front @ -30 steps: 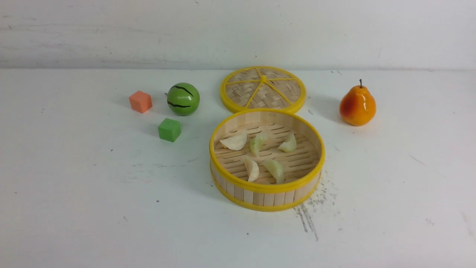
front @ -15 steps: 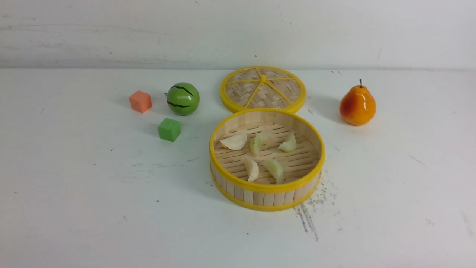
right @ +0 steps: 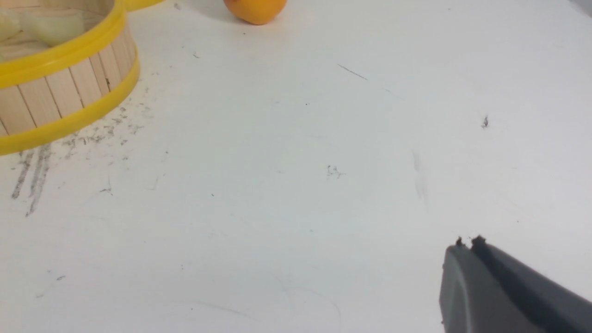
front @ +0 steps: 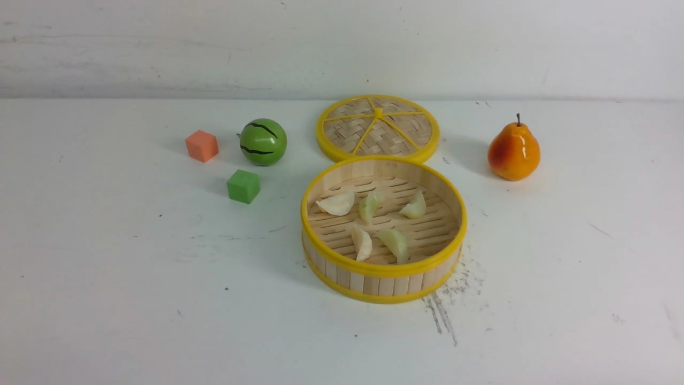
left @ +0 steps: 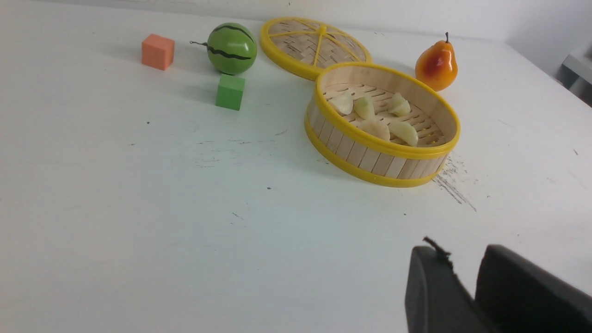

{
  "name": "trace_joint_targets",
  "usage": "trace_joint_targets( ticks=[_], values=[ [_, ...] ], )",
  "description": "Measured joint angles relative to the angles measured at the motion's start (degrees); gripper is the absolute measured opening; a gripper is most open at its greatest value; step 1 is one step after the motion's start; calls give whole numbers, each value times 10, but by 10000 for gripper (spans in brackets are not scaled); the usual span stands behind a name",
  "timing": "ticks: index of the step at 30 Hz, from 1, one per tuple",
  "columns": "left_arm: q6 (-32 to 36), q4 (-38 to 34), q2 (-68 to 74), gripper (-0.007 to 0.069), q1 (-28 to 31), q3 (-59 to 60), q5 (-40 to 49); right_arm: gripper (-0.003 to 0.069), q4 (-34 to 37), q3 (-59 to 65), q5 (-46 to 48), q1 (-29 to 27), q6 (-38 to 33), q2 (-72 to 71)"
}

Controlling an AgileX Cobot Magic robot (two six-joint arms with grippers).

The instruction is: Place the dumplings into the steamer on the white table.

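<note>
The table (front: pixel 133 299) is white and pretty scuffed, with dark specks and a streak of grey scratches right by the steamer (front: pixel 383 278) base, and a plain white wall runs along the far edge.

All five dumplings (front: pixel 363 243) are sitting on the slatted floor of the steamer, three in a back row and two nearer the front (long axes all over the place, no common direction; the front two both lean left at the top). The steamer itself stands upright and open-topped.

The left gripper (left: pixel 465 273) hangs well up over bare table, well apart from the steamer, which lies ahead of it and a bit toward the right arm's side. Its jaws have a narrow gap between them and nothing in it. The right gripper (right: pixel 467 245) has its tips pressed together, empty, with the steamer off to its left-arm side and the pear (right: pixel 254 9) further out ahead.

Loads of open table around both grippers. Beyond the steamer, the lid (front: pixel 378 128) lies flat, its rim meeting the steamer's rim in the front view. The melon (front: pixel 263 141), green cube (front: pixel 243 186) and orange cube (front: pixel 202 146) cluster well ahead of the left gripper, each apart from the others.
</note>
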Motion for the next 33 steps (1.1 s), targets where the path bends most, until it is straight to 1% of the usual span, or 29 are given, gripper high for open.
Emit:
trace_joint_targets(
  ticks=[5,7,9,11,13,15,16,17,18,19,20,21,22,23,24,26,28,33],
  values=[
    [0,-1,0,151,0,0,-1,2,-1,0,0,0,0,0],
    [0,-4,0,151,1,5,-16,3,-1,0,0,0,0,0],
    [15,-8,1,147,21,33,-97,6,-1,0,0,0,0,0],
    [42,-23,2,123,48,58,-173,7,-1,0,0,0,0,0],
    [97,-65,6,54,98,112,-289,9,-1,0,0,0,0,0],
    [148,-109,6,-10,145,158,-377,10,-1,0,0,0,0,0],
    [168,-125,6,-14,161,173,-403,11,-1,0,0,0,0,0],
    [187,-153,6,-14,192,202,-443,12,-1,0,0,0,0,0],
    [192,-160,6,-14,203,211,-463,12,-1,0,0,0,0,0],
    [205,-176,6,-14,242,241,-500,12,-1,0,0,0,0,0],
    [210,-179,6,-14,266,263,-518,12,-1,0,0,0,0,0],
    [210,-178,6,-14,279,272,-523,12,-1,0,0,0,0,0],
    [212,-173,6,-14,308,292,-527,13,-1,0,0,0,0,0],
    [212,-172,6,-14,312,294,-527,13,-1,0,0,0,0,0],
    [212,-165,6,-14,343,312,-523,15,-1,0,0,0,0,0],
    [209,-159,6,-14,364,329,-514,19,-1,0,0,0,0,0],
    [201,-155,5,-14,381,345,-496,21,-1,0,0,0,0,0],
    [198,-151,5,-14,388,369,-435,25,-1,0,0,0,0,0]
  ],
)
